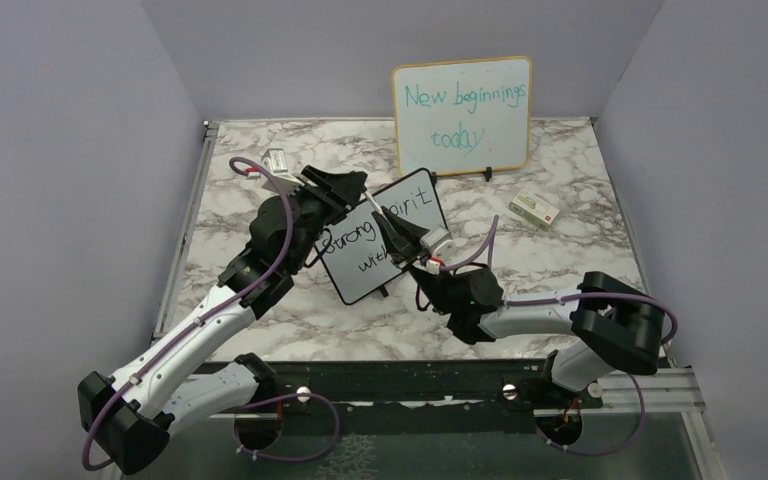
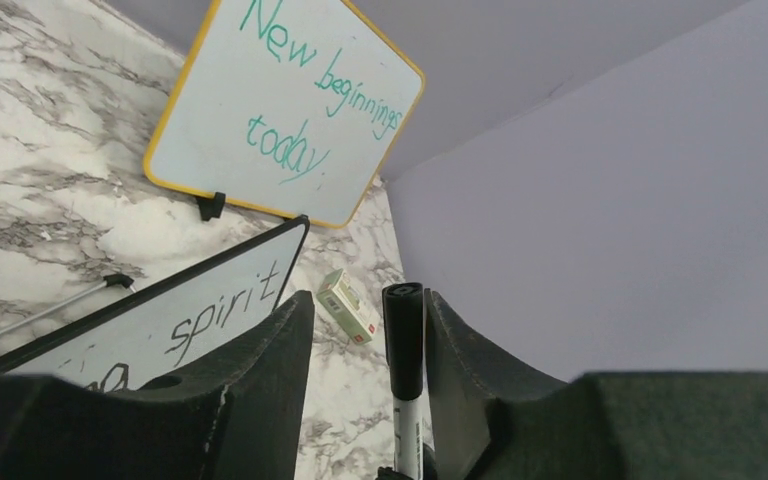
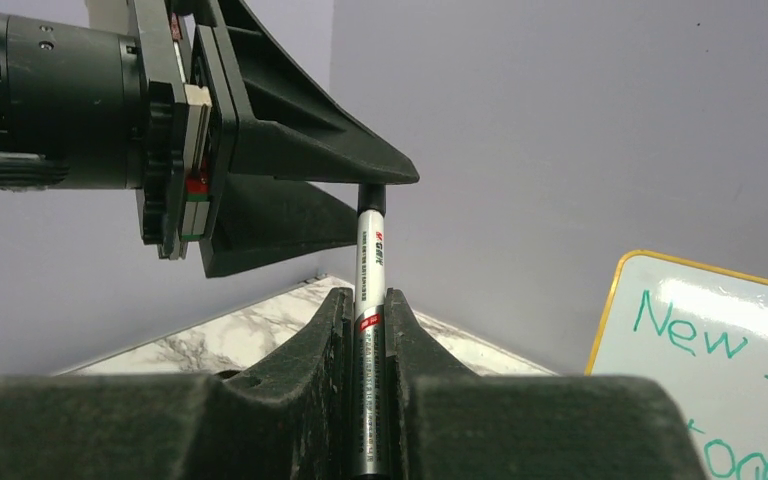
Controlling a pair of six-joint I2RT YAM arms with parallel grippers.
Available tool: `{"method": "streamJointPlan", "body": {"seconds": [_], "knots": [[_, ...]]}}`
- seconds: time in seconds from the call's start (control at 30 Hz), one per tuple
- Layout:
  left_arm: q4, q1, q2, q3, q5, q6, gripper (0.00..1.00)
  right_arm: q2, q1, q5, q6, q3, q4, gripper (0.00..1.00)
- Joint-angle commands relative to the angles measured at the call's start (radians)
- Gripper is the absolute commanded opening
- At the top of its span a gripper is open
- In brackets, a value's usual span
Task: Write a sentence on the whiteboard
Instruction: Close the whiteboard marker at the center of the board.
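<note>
Soft, even light fills all three views, and no lamp shows. From above, the worktop (image 1: 560,280) is bright, and the arms cast only faint, blurred shadows on it. The walls are a flat lavender. In the right wrist view a pale patch of glare sits on the yellow-framed board (image 3: 705,300) at the right edge. The marker (image 3: 369,270) at centre is crisp. The right hand (image 3: 366,296) fills the bottom of that frame as a dark, grainy, slightly soft mass. The left wrist view has the same murk along its bottom edge.
</note>
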Motion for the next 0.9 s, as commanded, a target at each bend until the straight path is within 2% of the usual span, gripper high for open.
{"method": "streamJointPlan", "body": {"seconds": [0.0, 0.2, 0.23, 0.7, 0.87], "knots": [[0.047, 0.005, -0.006, 0.011, -0.013, -0.007, 0.37, 0.003, 0.006, -0.037, -0.029, -0.02, 0.062, 0.0], [0.106, 0.005, -0.005, -0.041, 0.045, -0.061, 0.02, -0.002, 0.006, -0.033, -0.013, -0.014, 0.067, 0.0], [0.12, 0.005, -0.006, -0.055, 0.056, -0.077, 0.0, -0.002, 0.006, -0.019, -0.001, -0.008, 0.062, 0.0], [0.215, -0.006, -0.004, -0.173, 0.219, -0.232, 0.0, 0.047, 0.002, 0.075, 0.043, 0.118, 0.148, 0.0], [0.247, -0.03, -0.026, -0.213, 0.246, -0.251, 0.0, 0.061, -0.023, 0.121, 0.13, 0.138, 0.186, 0.0]]}}
